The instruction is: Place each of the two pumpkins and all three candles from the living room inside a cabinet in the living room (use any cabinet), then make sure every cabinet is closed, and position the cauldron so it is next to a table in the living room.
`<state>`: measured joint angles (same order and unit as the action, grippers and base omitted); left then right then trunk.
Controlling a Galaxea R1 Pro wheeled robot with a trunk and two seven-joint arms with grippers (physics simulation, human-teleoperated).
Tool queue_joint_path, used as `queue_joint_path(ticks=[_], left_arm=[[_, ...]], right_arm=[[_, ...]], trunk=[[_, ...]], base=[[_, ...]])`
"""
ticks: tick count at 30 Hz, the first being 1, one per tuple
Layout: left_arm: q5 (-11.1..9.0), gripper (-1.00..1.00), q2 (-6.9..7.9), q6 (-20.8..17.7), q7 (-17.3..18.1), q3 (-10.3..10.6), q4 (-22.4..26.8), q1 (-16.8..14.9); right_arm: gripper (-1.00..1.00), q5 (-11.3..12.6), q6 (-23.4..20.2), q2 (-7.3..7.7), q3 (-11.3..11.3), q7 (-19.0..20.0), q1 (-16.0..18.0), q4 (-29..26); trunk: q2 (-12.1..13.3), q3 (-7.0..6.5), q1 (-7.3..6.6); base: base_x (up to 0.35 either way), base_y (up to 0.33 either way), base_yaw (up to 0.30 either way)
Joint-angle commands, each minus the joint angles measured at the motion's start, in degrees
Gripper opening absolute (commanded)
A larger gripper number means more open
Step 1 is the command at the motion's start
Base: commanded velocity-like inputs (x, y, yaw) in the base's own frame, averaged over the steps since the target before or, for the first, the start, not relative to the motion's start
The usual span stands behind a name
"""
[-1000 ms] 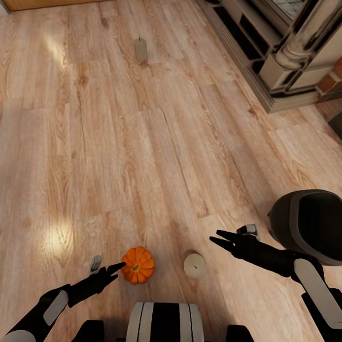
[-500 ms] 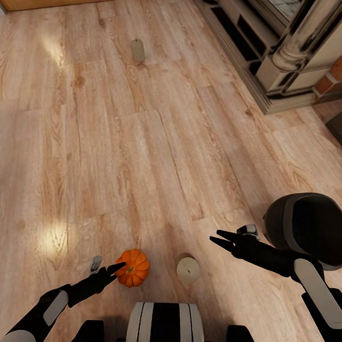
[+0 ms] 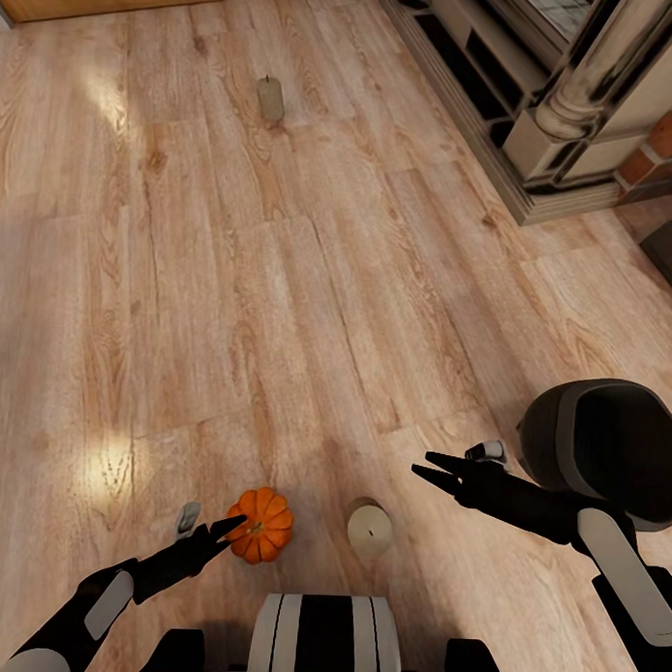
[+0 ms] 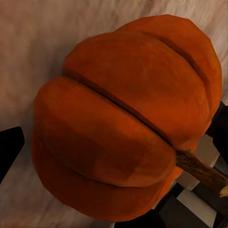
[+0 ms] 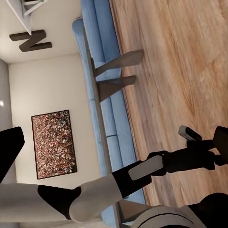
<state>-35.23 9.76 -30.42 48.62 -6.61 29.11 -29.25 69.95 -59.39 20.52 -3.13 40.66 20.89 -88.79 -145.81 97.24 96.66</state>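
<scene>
No legible writing apart from a decorative letter N. Count on the wood floor [image 3: 309,277]: one pumpkin [image 3: 261,523], two candles, near [image 3: 369,529] and far [image 3: 271,98], and one cauldron [image 3: 603,447] by the right arm. Left gripper [image 3: 228,527] fingertips at the pumpkin, jaw state indeterminate; right gripper [image 3: 430,469] fingers parted, holding nothing, near the cauldron.

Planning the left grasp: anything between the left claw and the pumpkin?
Nothing visible. In the head view the left claw sits right at the pumpkin on the bare wood floor; the nearest candle stands off to the pumpkin's other side. The left wrist view shows the pumpkin close up, nothing in front of it.
</scene>
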Motion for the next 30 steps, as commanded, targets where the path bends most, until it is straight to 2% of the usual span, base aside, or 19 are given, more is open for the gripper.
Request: queue_joint_path(ticks=[1, 18, 19, 20, 23, 30], left_arm=[[-0.3, 1.0, 0.0, -0.4, 0.1, -0.1, 0.0, 0.0], [-0.1, 1.0, 0.0, -0.5, -0.1, -0.1, -0.1, 0.0], [-0.1, 1.0, 0.0, -0.5, -0.4, -0.1, -0.1, 0.0], [-0.3, 1.0, 0.0, -0.5, -2.5, -0.1, -0.1, 0.0], [-0.6, 1.0, -0.07, -0.5, -5.8, -0.1, -0.1, 0.0], [-0.6, 1.0, -0.09, -0.4, -7.5, -0.1, 0.0, 0.0]], right_arm=[[1.0, -0.2, -0.1, 0.03, 0.0, 0.3, 0.0, 0.0], [1.0, -0.2, -0.1, 0.04, 0.0, 0.3, 0.0, 0.0], [1.0, -0.2, -0.1, 0.04, 0.0, 0.3, 0.0, 0.0], [1.0, -0.2, -0.1, 0.04, 0.0, 0.3, 0.0, 0.0], [1.0, -0.2, -0.1, 0.03, 0.0, 0.3, 0.0, 0.0], [1.0, -0.2, -0.1, 0.02, 0.0, 0.3, 0.0, 0.0]], trunk=[[0.0, 0.03, -0.01], [0.0, 0.03, -0.01], [0.0, 0.03, -0.01], [0.0, 0.03, -0.01], [0.0, 0.03, -0.01], [0.0, 0.03, -0.01]], base=[[0.0, 0.0, 0.0], [0.0, 0.0, 0.0], [0.0, 0.0, 0.0], [0.0, 0.0, 0.0], [0.0, 0.0, 0.0], [0.0, 0.0, 0.0]])
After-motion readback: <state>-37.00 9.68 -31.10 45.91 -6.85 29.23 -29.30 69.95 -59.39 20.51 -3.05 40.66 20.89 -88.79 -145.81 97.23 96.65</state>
